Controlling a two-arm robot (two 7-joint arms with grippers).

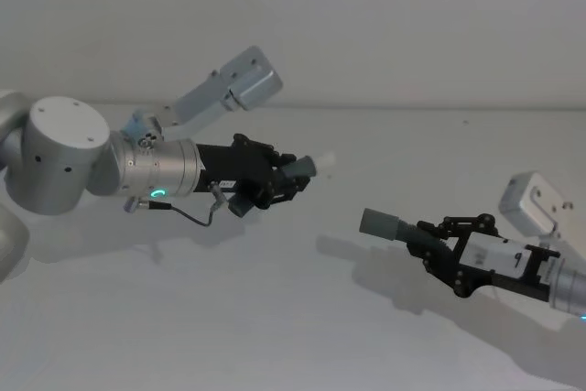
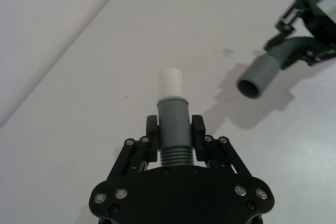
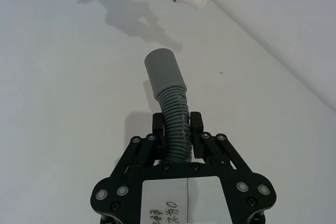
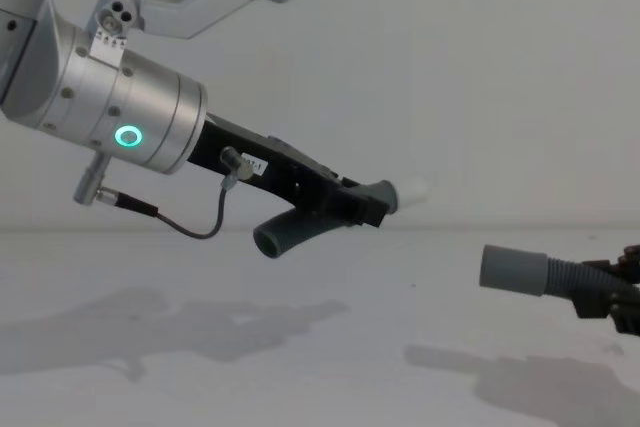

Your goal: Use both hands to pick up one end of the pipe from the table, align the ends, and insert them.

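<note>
Head view, starting close in: what is nearest?

My right gripper (image 1: 428, 243), low at the right. The forearm lies nearly level over the table (image 1: 275, 318) and reaches in toward the middle. Its fingers are clamped on the ribbed part of the right hose piece (image 3: 176, 119). The grey sleeve (image 3: 165, 71) sticks out past the fingertips, angled up toward my other arm.

Is that piece resting on the table?

No. I hold it clear of the surface, with its shadow lying underneath.

And farther out?

My left arm (image 4: 130, 117) comes in from the left as a thick silver cylinder, with its green ring light (image 4: 127, 136) lit. In the chest view the wrist slopes down a little toward the right. The left gripper (image 1: 295, 176) is at its tip, higher above the table than the right one. Its fingers are closed on the smooth cuff of the left hose piece (image 2: 173, 124), just above the ribs. The white spigot (image 2: 171, 83) pokes out beyond them toward the right. The rest of that piece curves down and back under the gripper, and its free end hangs in the air.

Do the two ends meet?

No, they are apart. In the chest view the sleeve sits lower than the spigot and off to its right. In the left wrist view its open mouth is turned roughly toward my left gripper.

And behind all that?

A plain pale wall (image 1: 412, 25) rises at the table's far edge.
</note>
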